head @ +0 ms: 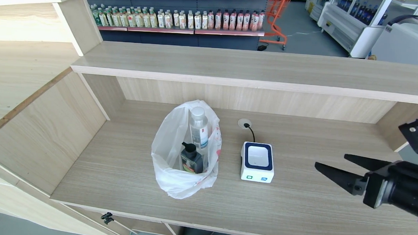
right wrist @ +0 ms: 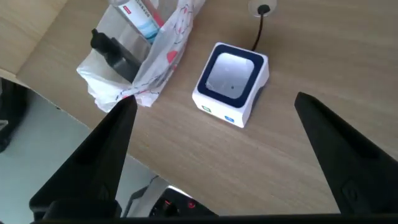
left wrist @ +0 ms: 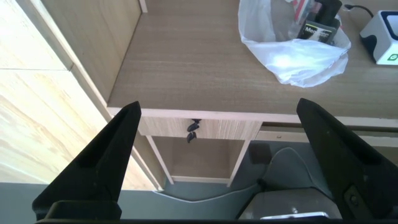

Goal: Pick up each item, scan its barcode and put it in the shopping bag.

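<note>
Head view: a pale wooden counter (head: 123,170) with a raised ledge (head: 252,68) along its far side.
Shopping bag: the white plastic shopping bag (head: 184,181) stands open near the middle of the counter, a little to the left. It has red print on its right side.
Bag contents: a clear bottle (head: 199,129) with a white cap stands upright at the far side inside the bag. A dark pump bottle (head: 191,159) stands just in front of it; whether they touch I cannot tell.
Scanner: the white scanner (head: 258,162), with a dark-blue frame round its window, sits just right of the bag and apart from it, window facing up.
Cable: a black cable (head: 251,133) runs from the scanner's far side into a round grommet (head: 244,123) in the counter.
Right gripper: the right gripper (head: 330,160) hangs over the right part of the counter, well right of the scanner, tips pointing left. Its fingers are spread wide with nothing between them.
Left gripper: the left gripper (left wrist: 219,106) sits off the near left of the counter, facing its near edge. Its fingers are released, wide apart and empty.
Counter front: a small black fitting (left wrist: 193,129) hangs under the near edge, left of the bag.
Background: a shelf (head: 177,19) of drink bottles runs across, far behind the ledge.
</note>
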Motion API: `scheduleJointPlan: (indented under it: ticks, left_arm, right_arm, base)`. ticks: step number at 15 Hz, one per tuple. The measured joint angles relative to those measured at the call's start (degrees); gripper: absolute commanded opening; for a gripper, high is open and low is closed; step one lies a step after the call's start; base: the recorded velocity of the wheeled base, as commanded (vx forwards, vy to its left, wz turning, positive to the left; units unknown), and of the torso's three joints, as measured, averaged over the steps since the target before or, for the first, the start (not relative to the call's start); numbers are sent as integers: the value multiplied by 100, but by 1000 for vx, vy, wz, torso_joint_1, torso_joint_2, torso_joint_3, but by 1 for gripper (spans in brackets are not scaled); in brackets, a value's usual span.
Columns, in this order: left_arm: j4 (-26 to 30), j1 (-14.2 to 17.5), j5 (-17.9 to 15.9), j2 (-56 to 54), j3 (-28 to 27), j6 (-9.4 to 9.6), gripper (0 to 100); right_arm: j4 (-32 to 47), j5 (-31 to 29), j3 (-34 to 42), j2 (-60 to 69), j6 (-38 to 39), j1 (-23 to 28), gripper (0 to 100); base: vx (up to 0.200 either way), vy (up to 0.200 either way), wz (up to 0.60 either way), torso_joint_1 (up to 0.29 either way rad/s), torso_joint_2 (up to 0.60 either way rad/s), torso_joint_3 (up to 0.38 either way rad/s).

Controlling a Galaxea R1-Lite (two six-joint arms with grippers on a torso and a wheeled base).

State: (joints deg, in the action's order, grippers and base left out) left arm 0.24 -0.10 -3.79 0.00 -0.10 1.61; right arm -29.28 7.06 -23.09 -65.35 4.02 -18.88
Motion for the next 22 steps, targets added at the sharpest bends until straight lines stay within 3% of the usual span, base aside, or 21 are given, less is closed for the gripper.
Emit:
scheduleJointPlan:
  ticks: [3,7,13,14,22]
  left_arm:
    - [2,0,2,0,0,0,100]
    - [2,0,0,0,0,2,100]
    - [0,0,0,0,0,0,100]
    - [2,0,0,0,0,-2,100]
    - [2,0,0,0,0,5,100]
  right_arm:
    - [1360,-182,840,2448,-134,709,100]
    - [2541,-416,1930,5073,-407,1743,100]
    - [2907,-561,2306,6450,-634,1907,100]
    - [2904,-562,2306,6495,-631,1907,0]
    - [2912,-558,2309,6562,-612,1907,0]
  base:
    - [0,0,0,0,0,0]
    - [0,0,0,0,0,0]
    - [0,0,0,0,0,0]
    - [0,0,0,0,0,0]
    - [0,0,0,0,0,0]
